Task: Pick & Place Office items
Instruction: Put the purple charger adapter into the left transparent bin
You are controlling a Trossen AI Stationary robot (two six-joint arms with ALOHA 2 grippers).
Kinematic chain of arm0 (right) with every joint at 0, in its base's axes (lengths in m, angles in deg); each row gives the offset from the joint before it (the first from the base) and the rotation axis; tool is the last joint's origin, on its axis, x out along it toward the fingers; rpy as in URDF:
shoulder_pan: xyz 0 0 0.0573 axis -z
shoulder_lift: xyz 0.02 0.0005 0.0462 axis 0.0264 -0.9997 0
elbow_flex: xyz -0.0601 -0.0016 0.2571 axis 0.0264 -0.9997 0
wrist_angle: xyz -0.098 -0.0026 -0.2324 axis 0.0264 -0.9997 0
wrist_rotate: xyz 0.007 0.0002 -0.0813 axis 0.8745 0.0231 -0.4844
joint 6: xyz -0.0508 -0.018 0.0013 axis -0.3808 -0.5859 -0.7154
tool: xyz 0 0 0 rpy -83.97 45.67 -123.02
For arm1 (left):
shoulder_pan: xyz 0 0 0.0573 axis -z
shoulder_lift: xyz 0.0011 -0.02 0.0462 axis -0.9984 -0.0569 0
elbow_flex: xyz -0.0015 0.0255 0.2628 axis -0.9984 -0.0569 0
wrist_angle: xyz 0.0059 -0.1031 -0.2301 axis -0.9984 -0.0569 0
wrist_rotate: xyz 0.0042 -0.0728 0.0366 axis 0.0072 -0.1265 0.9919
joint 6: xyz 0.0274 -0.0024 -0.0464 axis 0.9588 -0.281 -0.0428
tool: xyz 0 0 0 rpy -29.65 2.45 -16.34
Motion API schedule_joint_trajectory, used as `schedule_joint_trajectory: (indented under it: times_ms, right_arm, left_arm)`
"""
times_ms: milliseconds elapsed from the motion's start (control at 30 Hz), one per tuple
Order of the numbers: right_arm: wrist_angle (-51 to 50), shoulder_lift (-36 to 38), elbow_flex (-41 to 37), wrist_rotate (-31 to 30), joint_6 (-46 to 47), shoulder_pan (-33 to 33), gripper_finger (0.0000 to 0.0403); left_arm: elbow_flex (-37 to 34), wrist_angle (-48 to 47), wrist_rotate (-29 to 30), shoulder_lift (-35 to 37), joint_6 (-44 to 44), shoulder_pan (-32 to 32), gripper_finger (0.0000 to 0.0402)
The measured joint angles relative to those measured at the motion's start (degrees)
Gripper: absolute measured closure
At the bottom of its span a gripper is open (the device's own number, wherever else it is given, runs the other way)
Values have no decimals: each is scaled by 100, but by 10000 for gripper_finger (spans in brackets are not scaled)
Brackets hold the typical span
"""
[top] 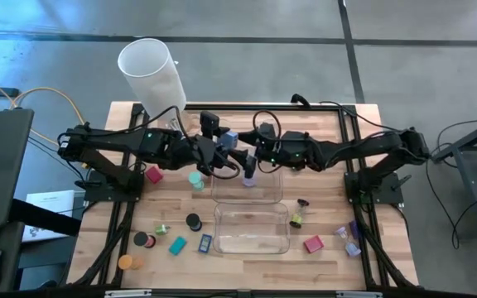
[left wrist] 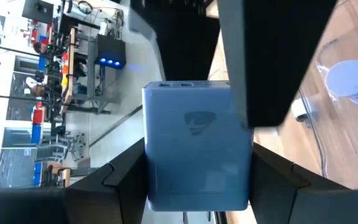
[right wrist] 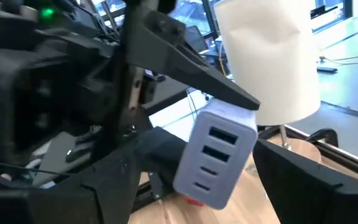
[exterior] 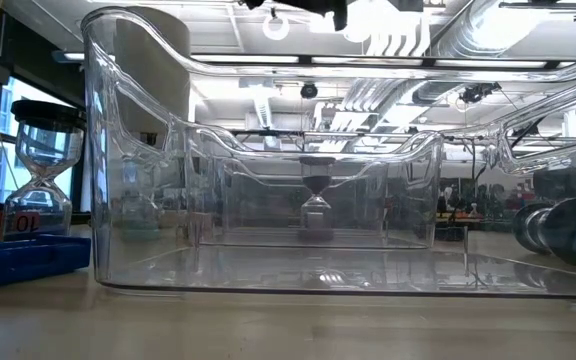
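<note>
Two tools meet at one blue block, above the far clear tray.
The left tool (left wrist: 197,186) pinches the blue block (left wrist: 197,149); the right tool (right wrist: 191,186), spread wide, has the block between its fingers, long side pointing along them.

A pale blue block (left wrist: 197,146) with sockets on one face (right wrist: 216,158) hangs above the middle of the table, held off the wood. Near the table's left edge lies a pink block (top: 153,174), with a teal cylinder (top: 195,179) beside it. Toward the front left corner sit black (top: 142,239) and orange (top: 126,262) discs and a flat teal rectangle (top: 177,245). A red block (top: 313,244) lies near the front right, beside what may be lilac pieces (top: 353,247).
</note>
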Motion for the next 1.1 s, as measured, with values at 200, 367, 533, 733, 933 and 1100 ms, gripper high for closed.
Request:
schedule_joint_trajectory:
  times_ms: [200, 367, 533, 733, 933, 1100]
  right_arm:
    - [78, 5, -2, 116, -14, 97, 128]
    - [64, 0, -2, 153, -16, 99, 180]
    - [54, -58, -2, 202, 12, 134, 234]
    - [-15, -87, -2, 513, 133, 242, 285]
    - [-15, -85, 7, 643, -292, 268, 288]
    - [-49, -85, 9, 700, -391, 263, 292]
  left_arm:
    - [0, 67, -7, -92, 26, -2, 197]
    - [0, 223, 22, -101, 111, 0, 191]
    - [-2, 208, 47, -103, 280, -1, 189]
    - [-9, 252, 210, -101, 361, 4, 187]
    - [-9, 327, 477, -109, 368, 104, 173]
    - [-9, 363, 496, -109, 206, 179, 166]
